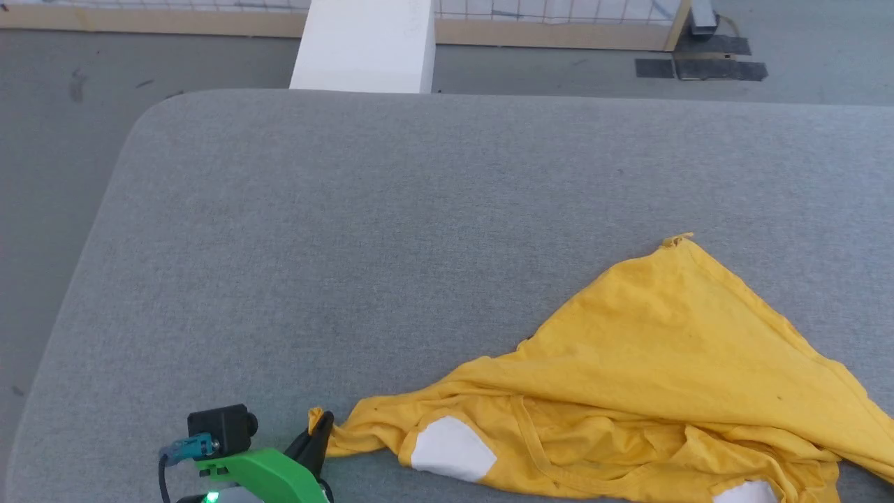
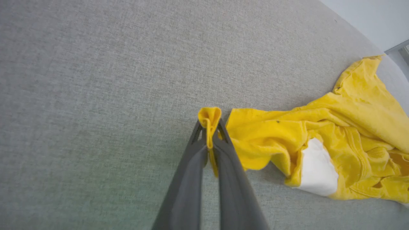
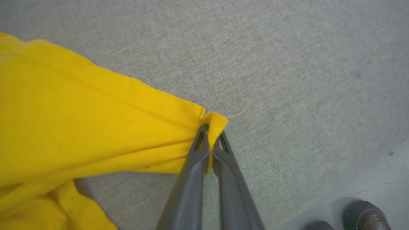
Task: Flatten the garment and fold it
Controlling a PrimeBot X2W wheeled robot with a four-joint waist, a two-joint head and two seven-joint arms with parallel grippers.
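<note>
The garment [image 1: 649, 363] is a bright yellow T-shirt with white patches, lying crumpled at the near right of the grey padded table [image 1: 391, 230]. One point of it reaches toward the table's middle. My left gripper [image 1: 318, 433] sits at the bottom left of the head view, shut on a corner of the garment [image 2: 209, 116]. In the left wrist view the yellow cloth bunches between my left gripper's [image 2: 210, 127] dark fingers. My right gripper [image 3: 211, 131] is shut on another corner of the garment [image 3: 96, 121], which stretches away to the left in the right wrist view.
A white block [image 1: 363, 45] stands beyond the table's far edge, with a wooden-framed mesh barrier [image 1: 559, 21] behind it. Grey floor surrounds the table. A person's shoes [image 3: 364, 217] stand on the floor by the table edge.
</note>
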